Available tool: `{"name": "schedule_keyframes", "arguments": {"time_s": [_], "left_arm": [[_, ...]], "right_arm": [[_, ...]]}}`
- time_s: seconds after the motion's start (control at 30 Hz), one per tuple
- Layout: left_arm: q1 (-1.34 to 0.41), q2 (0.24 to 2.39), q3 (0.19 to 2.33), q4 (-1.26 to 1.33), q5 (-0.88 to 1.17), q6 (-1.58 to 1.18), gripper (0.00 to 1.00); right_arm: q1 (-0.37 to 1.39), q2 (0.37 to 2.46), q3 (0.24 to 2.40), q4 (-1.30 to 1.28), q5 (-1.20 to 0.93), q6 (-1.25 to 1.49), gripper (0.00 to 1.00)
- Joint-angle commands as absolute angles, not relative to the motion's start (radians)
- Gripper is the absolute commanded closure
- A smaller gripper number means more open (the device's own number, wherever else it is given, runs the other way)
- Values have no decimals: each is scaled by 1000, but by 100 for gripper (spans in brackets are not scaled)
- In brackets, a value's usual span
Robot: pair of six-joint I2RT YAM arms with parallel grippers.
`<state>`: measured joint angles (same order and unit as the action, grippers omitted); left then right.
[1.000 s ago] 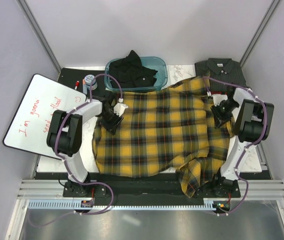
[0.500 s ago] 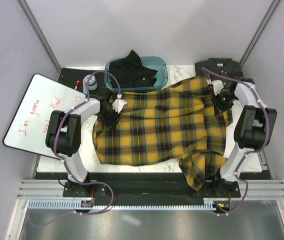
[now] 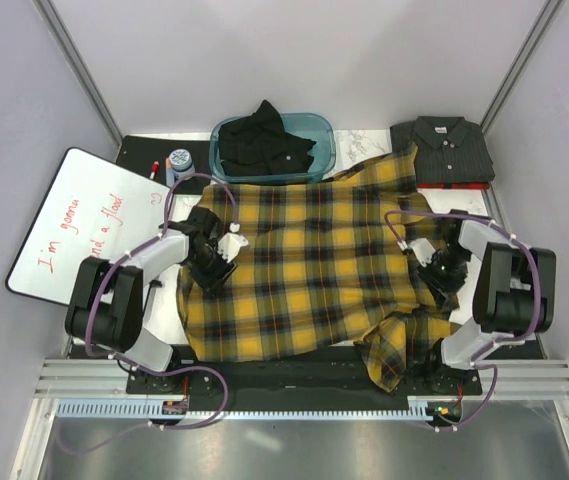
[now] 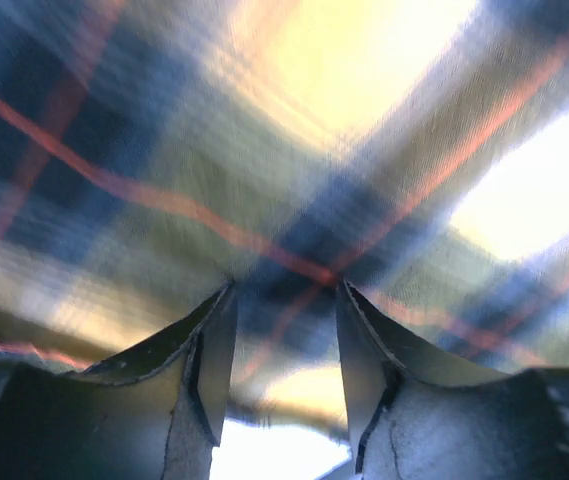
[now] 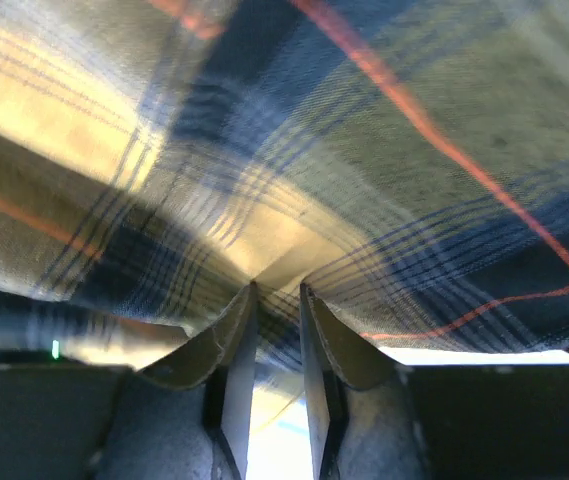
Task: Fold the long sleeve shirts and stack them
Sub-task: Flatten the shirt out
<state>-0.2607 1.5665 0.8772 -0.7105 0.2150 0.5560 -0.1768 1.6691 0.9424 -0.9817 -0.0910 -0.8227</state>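
The yellow-and-black plaid shirt (image 3: 314, 270) lies spread across the table, with one part hanging over the near edge. My left gripper (image 3: 214, 262) is at its left edge. In the left wrist view the left gripper (image 4: 286, 290) has its fingers part open against the plaid cloth (image 4: 294, 200). My right gripper (image 3: 434, 268) is at the shirt's right side. In the right wrist view the right gripper (image 5: 277, 290) stands narrow, slightly open against the plaid (image 5: 364, 130). A folded dark charcoal shirt (image 3: 449, 150) sits at the far right. A black shirt (image 3: 264, 140) is heaped in the bin.
A teal plastic bin (image 3: 324, 130) stands at the back centre, touching the plaid's far edge. A whiteboard with red writing (image 3: 84, 230) leans off the table's left side. A red marker (image 3: 154, 168) and a small jar (image 3: 179, 160) lie beside it.
Both grippers have come toward the near edge, dragging the plaid shirt with them. The right arm has drawn back from the far right corner, uncovering the charcoal shirt.
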Motion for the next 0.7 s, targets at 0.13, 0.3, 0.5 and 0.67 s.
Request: {"name": "schedule_keyframes", "arguments": {"time_s": [0.13,0.3,0.5,0.67], "left_arm": [[-282,1315,876,-1031,350,733,43],[-281,1486,1127,-944,338,632,41],[-278,1698,1245,-801,252,545,42],[-273,1781,1227,-742,236,525,44]], "right_arm": [[-192,1370,928,-1293,-76,-1046,68],[-181,1609,1342,-1290,-294,-889,59],[-158,1919,1600,-1118,-307,-715,64],[-150,2003,1528,-1005,-233,-703,65]]}}
